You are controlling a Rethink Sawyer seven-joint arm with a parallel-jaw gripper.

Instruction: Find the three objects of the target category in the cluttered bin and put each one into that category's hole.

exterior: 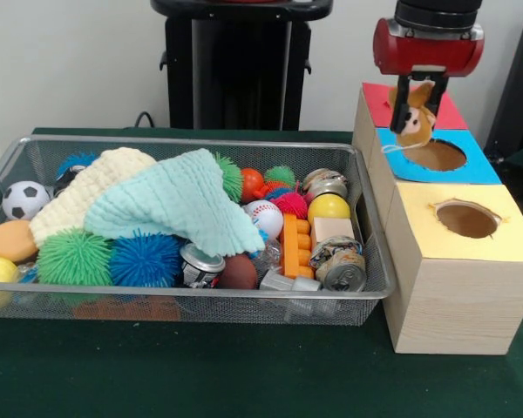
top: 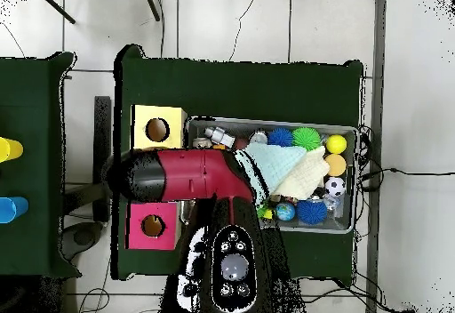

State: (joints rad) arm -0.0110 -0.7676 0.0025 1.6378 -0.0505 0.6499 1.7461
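- Gripper [exterior: 416, 111] up over the blue-topped box [exterior: 471, 165], fingers closed on a small tan plush toy [exterior: 416, 122]; toy hangs just above the blue box's hole [exterior: 436, 155], w/ a thin white string trailing to the box top.
- You've got three boxes in a row beside the bin: red-topped box [exterior: 376, 100] farthest back, blue in the middle, yellow-topped box [exterior: 466, 261] nearest the camera w/ its own hole [exterior: 467, 219].
- Wire mesh bin [exterior: 192, 305] sits just left of the boxes in front view, full of clutter.
- On top of the pile: pale yellow cloth [exterior: 87, 196] and mint green cloth [exterior: 170, 205], overlapping.
- Around them you can see: soccer ball [exterior: 23, 199], green spiky ball [exterior: 74, 257], blue spiky ball [exterior: 146, 259], baseball [exterior: 264, 216], orange toy brick [exterior: 295, 246], crushed can [exterior: 340, 266].
- Overhead view: red arm [top: 182, 174] covers the middle box; can't see the toy there.
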